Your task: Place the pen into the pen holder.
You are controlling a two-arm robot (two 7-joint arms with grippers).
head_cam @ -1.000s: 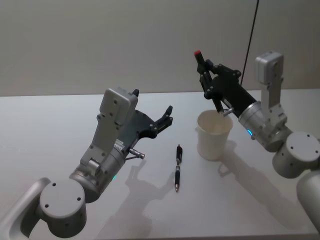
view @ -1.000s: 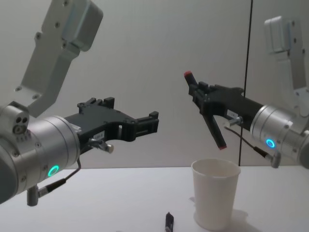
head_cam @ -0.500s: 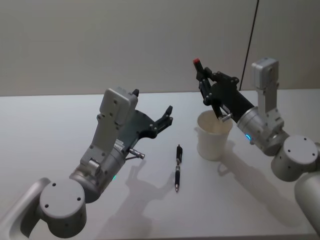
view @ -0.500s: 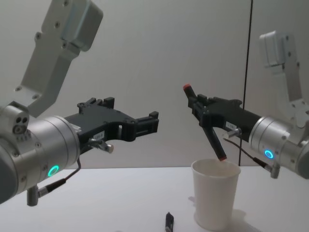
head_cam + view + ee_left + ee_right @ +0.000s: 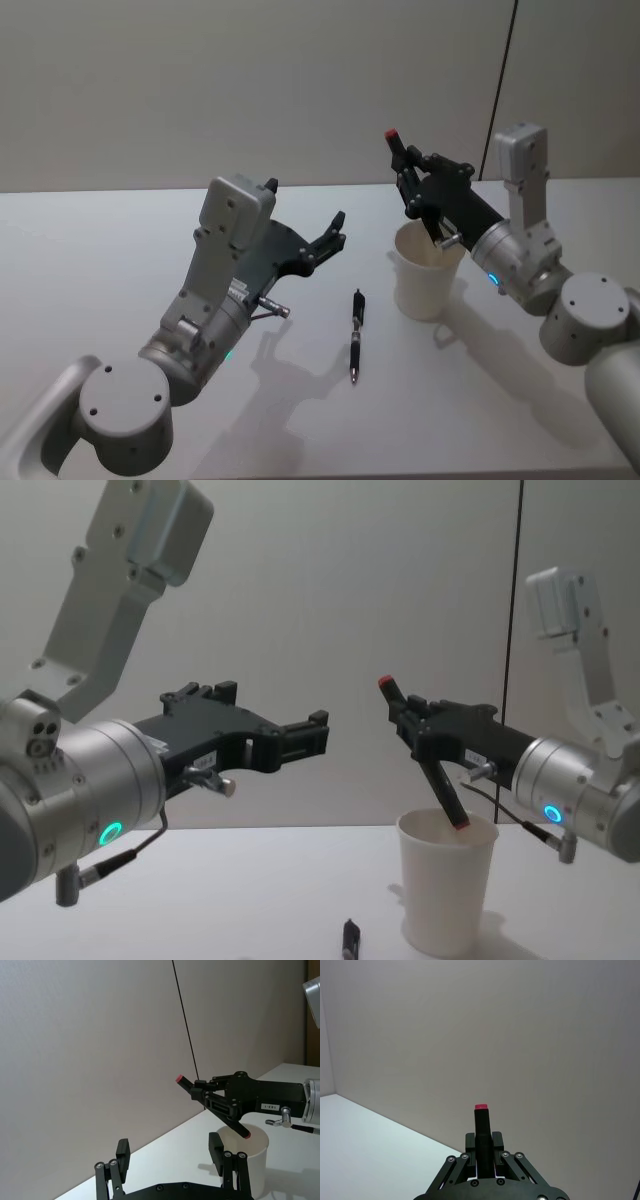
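A black pen (image 5: 441, 786) with red ends is held tilted, and my right gripper (image 5: 412, 725) is shut on its upper part. Its lower red tip sits just inside the mouth of the pen holder (image 5: 447, 895), a white paper cup standing upright on the table. In the head view the right gripper (image 5: 410, 182) hangs over the cup (image 5: 428, 280) with the pen (image 5: 399, 148) sticking up past it. The right wrist view shows the pen (image 5: 481, 1125) upright between the jaws. My left gripper (image 5: 335, 235) hovers open above the table, left of the cup, holding nothing.
A second black pen (image 5: 355, 335) lies flat on the white table (image 5: 120, 240), between the left gripper and the cup. A black cable (image 5: 505, 80) hangs down the wall behind the right arm.
My right gripper has moved down and a little left with the pen, bringing its lower tip from above the cup into the cup's mouth. The left arm has stayed still.
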